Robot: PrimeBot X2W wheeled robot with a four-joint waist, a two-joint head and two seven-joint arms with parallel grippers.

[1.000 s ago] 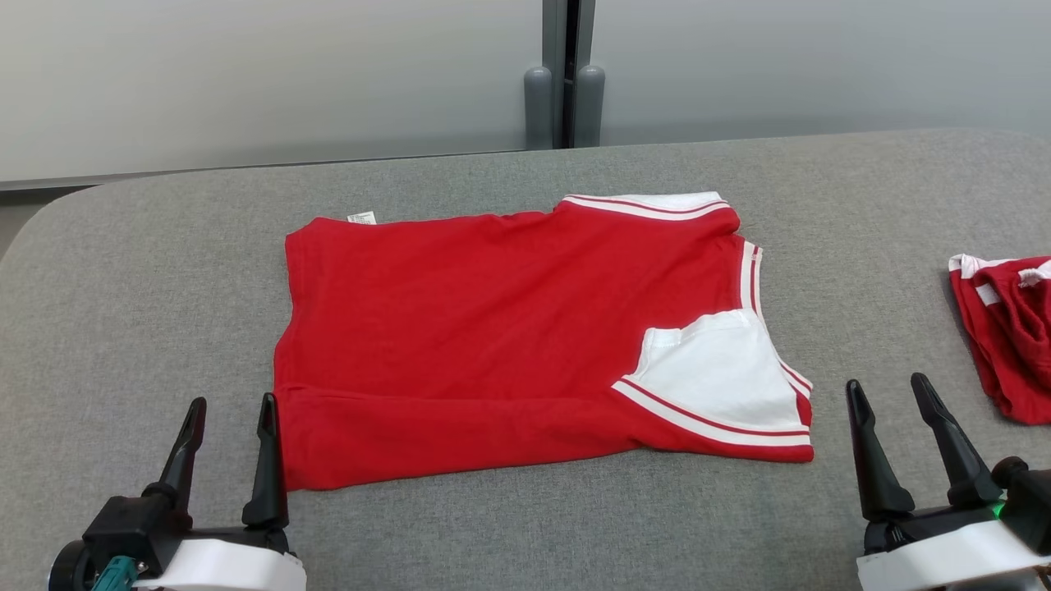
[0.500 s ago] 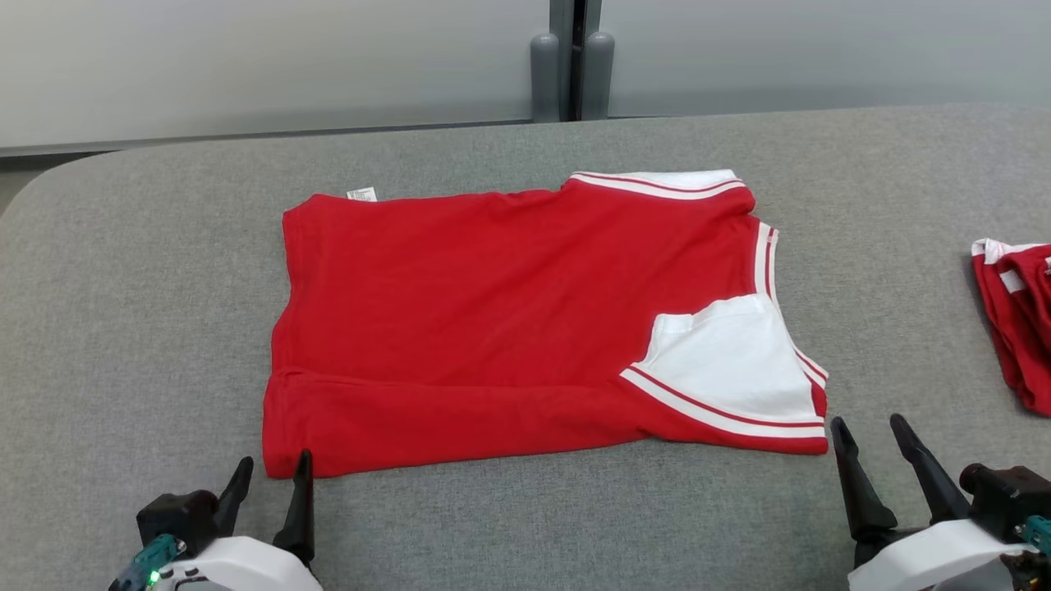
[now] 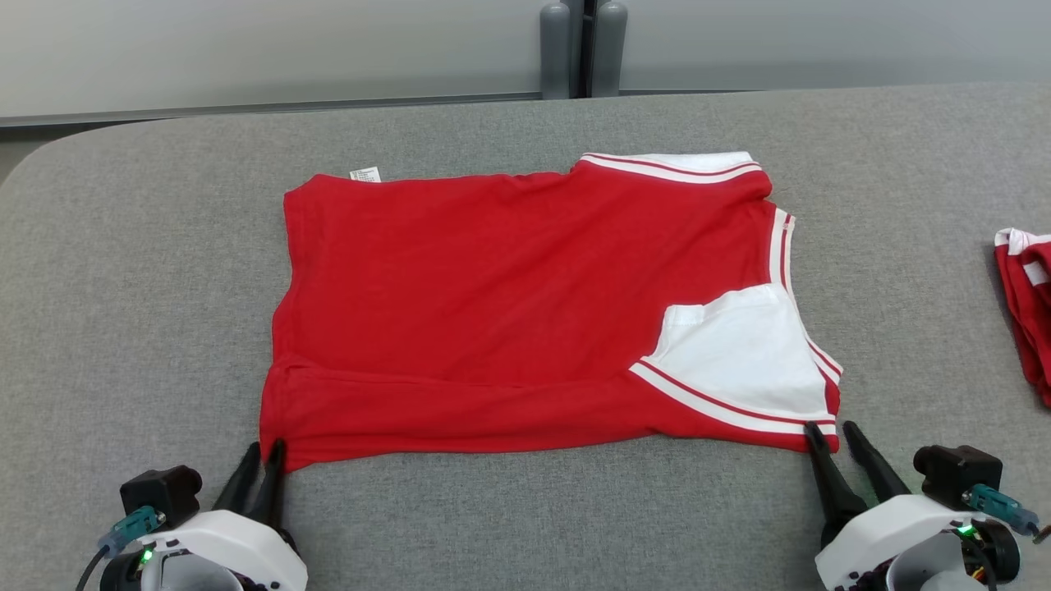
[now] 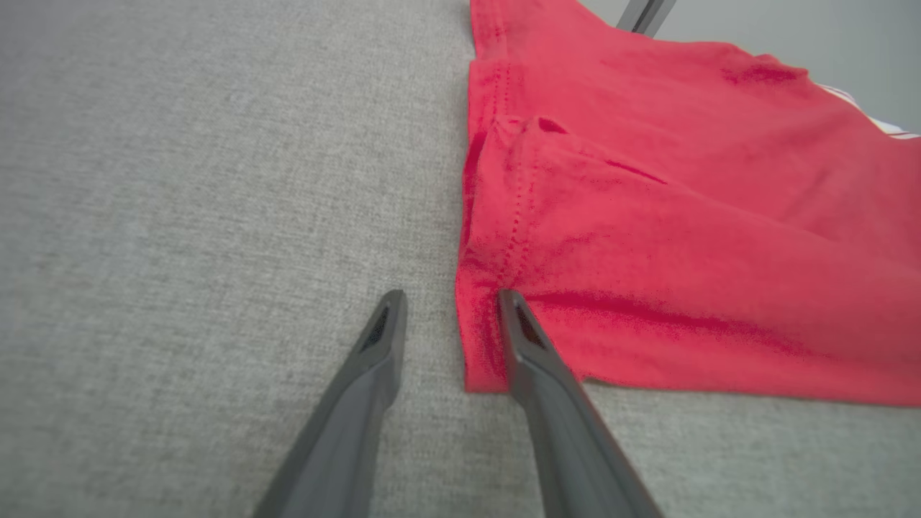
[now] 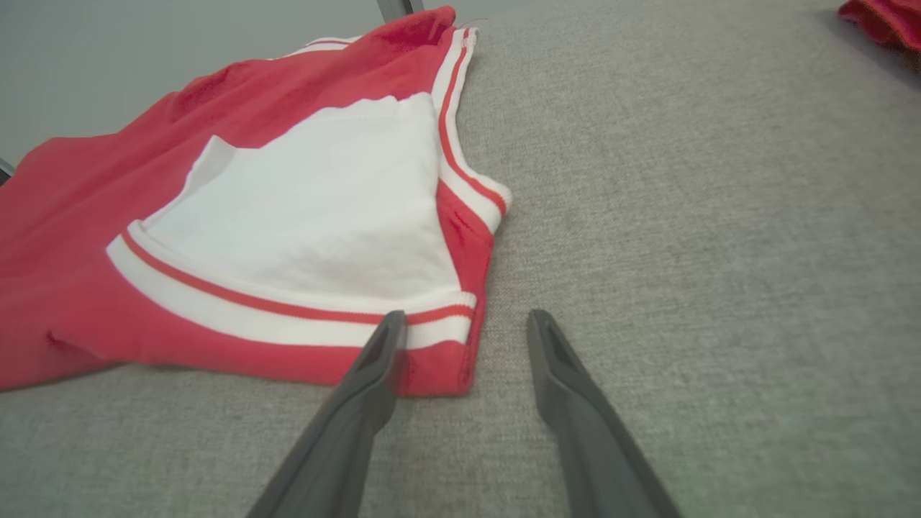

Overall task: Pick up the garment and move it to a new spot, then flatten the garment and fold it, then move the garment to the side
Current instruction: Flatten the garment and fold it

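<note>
Folded jersey flat on table, a gripper at each near corner, nothing gripped.

The red fabric jersey with white striped trim [image 3: 509,304] lies flat at the middle of the grey fabric-covered table [image 3: 525,509]. Its long axis runs left to right across the head view, with the white-trimmed end toward the robot's right and the plain red hem toward its left. The left gripper [image 3: 264,447] is narrowly parted. It straddles the near left corner, one finger over the hem and the other on bare table. The right gripper [image 3: 831,427] is parted wider and straddles the near right corner in the same way. Neither is closed on the cloth.
</note>
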